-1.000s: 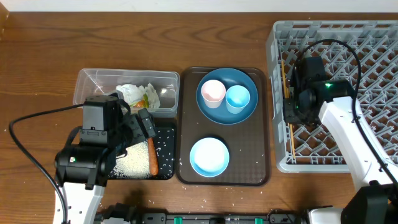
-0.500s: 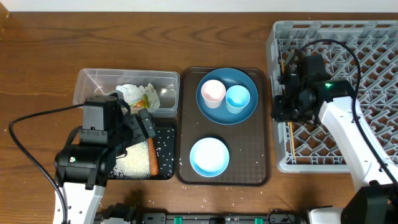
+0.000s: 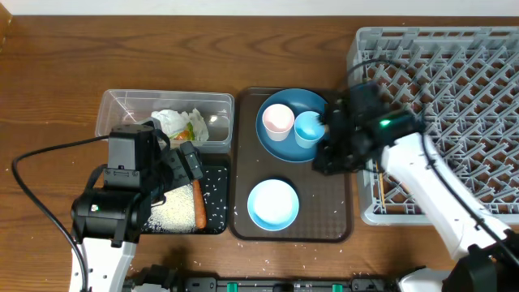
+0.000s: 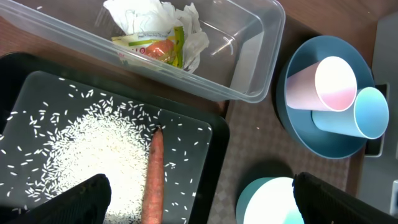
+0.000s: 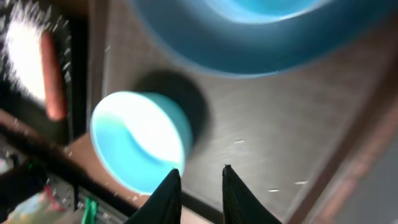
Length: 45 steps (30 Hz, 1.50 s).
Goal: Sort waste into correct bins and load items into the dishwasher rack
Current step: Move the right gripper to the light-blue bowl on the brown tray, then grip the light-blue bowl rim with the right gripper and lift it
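No legible text, label, brand, number or sign appears in any view. The wrapper [image 4: 157,48] in the tub [image 4: 252,43] carries green, yellow and orange print. This print is too small and too creased to read.

table [image 3: 162,49]: wood grain | tub [image 4: 252,43]: clear glossy plastic | rack [image 3: 486,49]: grey plastic

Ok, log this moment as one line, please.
left gripper: open over black tray | right gripper: empty, above brown tray | chopsticks: in rack
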Motion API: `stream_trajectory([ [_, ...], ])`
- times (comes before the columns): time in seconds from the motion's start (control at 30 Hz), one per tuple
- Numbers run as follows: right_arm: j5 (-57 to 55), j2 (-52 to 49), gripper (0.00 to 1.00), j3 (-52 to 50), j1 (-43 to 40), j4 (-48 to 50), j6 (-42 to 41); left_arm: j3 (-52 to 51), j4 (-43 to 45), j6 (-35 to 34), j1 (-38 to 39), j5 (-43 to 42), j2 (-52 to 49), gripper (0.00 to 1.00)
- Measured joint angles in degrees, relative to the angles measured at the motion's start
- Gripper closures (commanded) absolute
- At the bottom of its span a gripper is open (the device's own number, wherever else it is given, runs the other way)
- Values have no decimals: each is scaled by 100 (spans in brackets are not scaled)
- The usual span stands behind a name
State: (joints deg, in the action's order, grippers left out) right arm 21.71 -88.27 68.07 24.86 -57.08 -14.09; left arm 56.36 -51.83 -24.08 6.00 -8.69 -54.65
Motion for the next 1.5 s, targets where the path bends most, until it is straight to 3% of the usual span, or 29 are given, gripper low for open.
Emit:
stream_trajectory([
  [0.33, -273, -2, 75, 0, 1862, 479, -887, 2, -2, 0, 0, 0, 0, 4],
  [0.7, -1683, -2, 64, 0, 3456, 986, -1272, 0, -2, 0, 0, 0, 0, 4],
  [0.87, -2267, -22, 53, 0, 3823, 986, -1318, 0, 0, 0, 0, 0, 0, 4],
  [1.1, -2632, -393, 62, 0, 4011, 1021, -1314, 0, -2, 0, 0, -2, 0, 4],
  [1.5, -2719, -1349, 66, 0, 4011, 1029, -1335, 0, -2, 0, 0, 0, 0, 4],
])
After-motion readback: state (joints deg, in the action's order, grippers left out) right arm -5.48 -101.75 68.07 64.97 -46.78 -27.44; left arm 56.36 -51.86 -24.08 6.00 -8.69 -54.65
